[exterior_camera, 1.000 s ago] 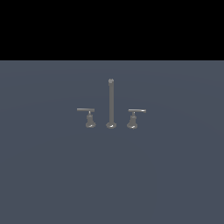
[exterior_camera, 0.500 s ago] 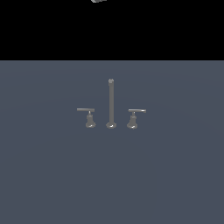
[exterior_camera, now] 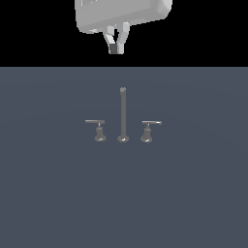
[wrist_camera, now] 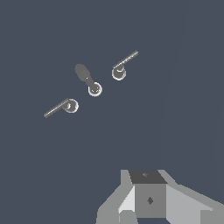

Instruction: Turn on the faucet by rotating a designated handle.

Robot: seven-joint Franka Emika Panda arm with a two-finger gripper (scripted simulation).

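Observation:
The faucet (exterior_camera: 123, 116) is a small grey set standing on the dark floor: a tall thin spout pipe with a short lever on either side. The designated handle (exterior_camera: 147, 131) is the lever on the exterior view's right, its thin bar pointing right. My gripper (exterior_camera: 115, 49) hangs high above the set, nearly over the spout, well apart from it, with the fingers together and empty. The wrist view shows the gripper (wrist_camera: 148, 199) and, far below, the spout (wrist_camera: 89, 81) and both levers; I cannot tell which lever is the designated one there.
The mirror-image lever (exterior_camera: 98, 130) stands at the exterior view's left of the spout, bar pointing left. The dark grey floor (exterior_camera: 193, 193) spreads flat all around the set.
My gripper has come down into the exterior view from the top edge; a second ago it was out of frame. The faucet and its levers have not moved.

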